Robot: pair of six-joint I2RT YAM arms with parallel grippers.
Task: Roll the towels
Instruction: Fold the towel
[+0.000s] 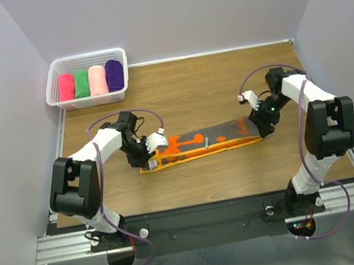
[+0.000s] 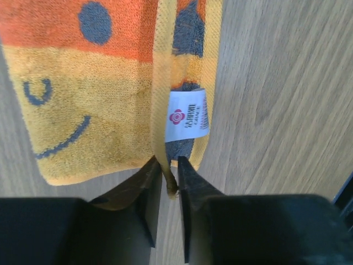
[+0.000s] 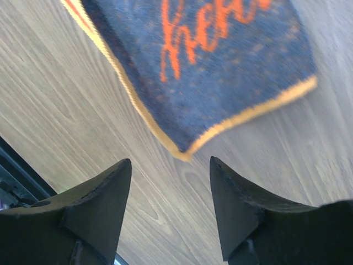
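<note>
The towel (image 1: pixel 202 143), dark grey on its upper face with orange print and lettering, lies folded in a long strip across the middle of the table. My left gripper (image 1: pixel 148 152) is closing on the yellow hem at its left end. In the left wrist view the hem (image 2: pixel 160 110) runs down between my nearly closed jaws (image 2: pixel 170 168), next to a white label (image 2: pixel 187 116). My right gripper (image 1: pixel 262 130) is open and empty just above the table at the towel's right end. In the right wrist view the towel corner (image 3: pixel 220 61) lies just beyond the open gripper (image 3: pixel 171 165).
A white basket (image 1: pixel 86 56) at the far left corner holds a hot-pink roll (image 1: pixel 66 87), a green roll (image 1: pixel 82 84), a pale pink roll (image 1: pixel 97 80) and a purple roll (image 1: pixel 114 75). Grey walls enclose the table on three sides.
</note>
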